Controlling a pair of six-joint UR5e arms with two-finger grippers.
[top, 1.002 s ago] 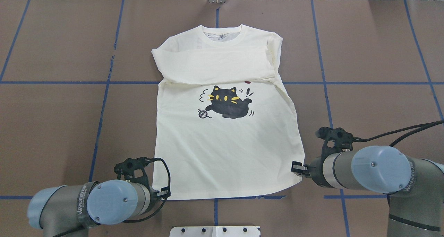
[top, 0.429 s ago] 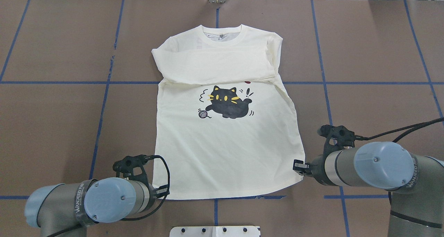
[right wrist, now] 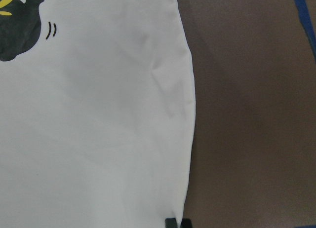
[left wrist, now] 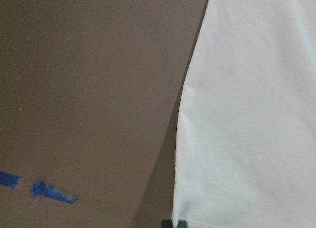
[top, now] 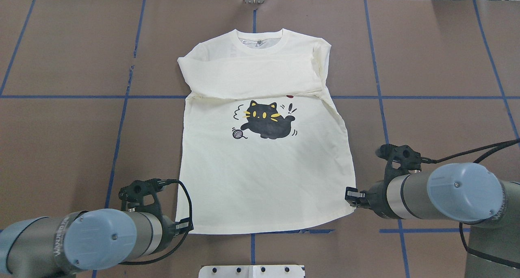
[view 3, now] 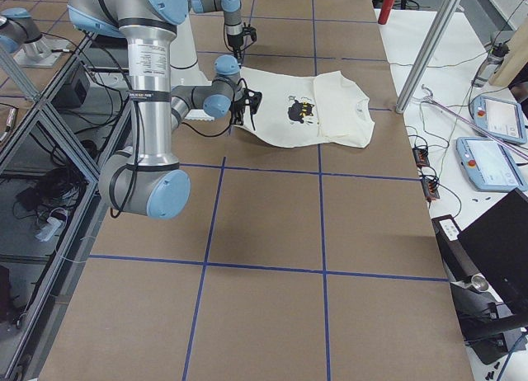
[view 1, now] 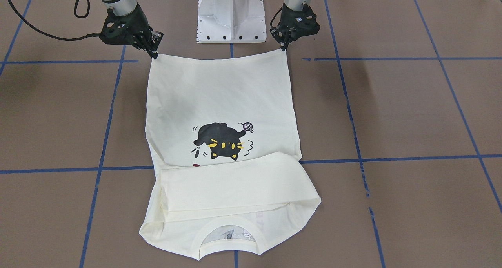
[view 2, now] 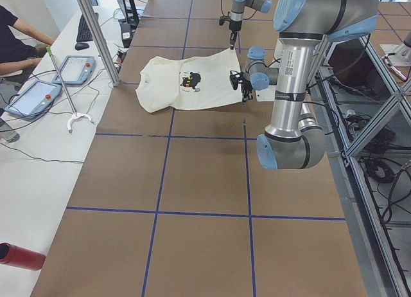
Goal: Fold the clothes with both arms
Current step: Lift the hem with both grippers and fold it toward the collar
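Starting at the lower left of the overhead view, the black two-fingered left gripper (top: 186,226) sits clenched on the near left hem corner of the cream-white long-sleeved T-shirt (top: 264,180). The shirt lies face up in the middle of the brown paper-covered table (top: 61,148), neck toward the top of the frame, its sleeves (top: 252,77) already folded across the chest. At the lower right, the black right gripper (top: 350,196) pinches the opposite hem corner, which looks slightly raised off the table.

The step in hand appears to be the bottom-to-top fold. Both grippers likely need to lift the hem together, level and taut, and carry it up over the black cat print (top: 266,123) toward the collar.

Of the red wording only a scrap (top: 289,95) shows below the sleeve, unreadable. The neck label (top: 254,43) is too small to read, and the white lettering on the grey left arm (top: 48,245) is too blurred.
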